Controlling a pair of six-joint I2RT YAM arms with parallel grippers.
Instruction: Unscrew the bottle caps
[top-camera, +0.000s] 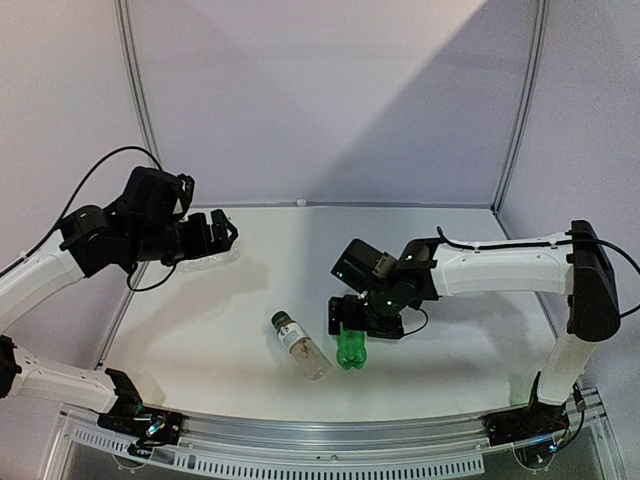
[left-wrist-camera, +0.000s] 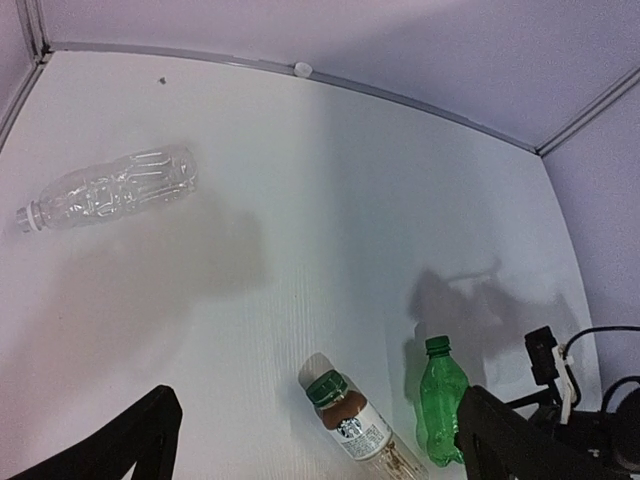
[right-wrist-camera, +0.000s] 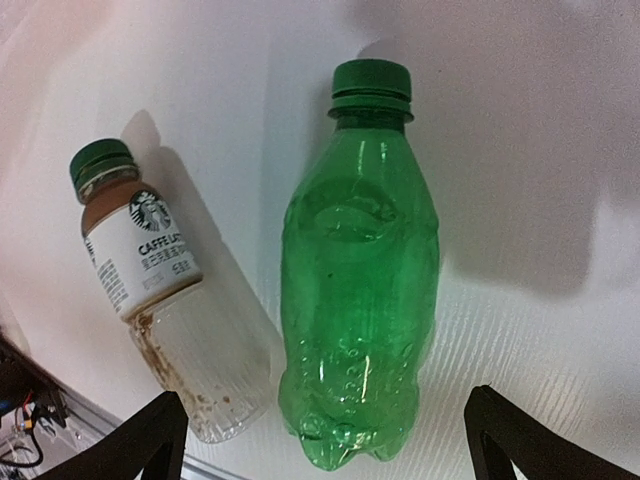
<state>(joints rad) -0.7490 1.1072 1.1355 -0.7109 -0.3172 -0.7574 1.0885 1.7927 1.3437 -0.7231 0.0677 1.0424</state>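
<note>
- The clear ribbed bottle (left-wrist-camera: 120, 185) lies on its side at the far left of the worktop (left-wrist-camera: 350, 200). Its white cap (left-wrist-camera: 28, 217) sits on the neck.
- The green bottle (right-wrist-camera: 360, 300) lies in the near middle part of the worktop. Its dark green cap (right-wrist-camera: 371, 80) is on and points away from the arms.
- The labelled bottle (right-wrist-camera: 150, 290) lies just beside it, on the left arm's side and a little slanted. Its green cap (right-wrist-camera: 100, 160) is on too.
- The left fingers (left-wrist-camera: 140, 440) stand wide apart and hold nothing, above the worktop and not far from the ribbed bottle.
- The right fingers (right-wrist-camera: 150, 440) are wide apart too. They hover over the base end of the green bottle and are not clamped on it.
- In my judgement no part of the task is done: all three caps remain to be unscrewed, and no bottle is gripped.
</note>
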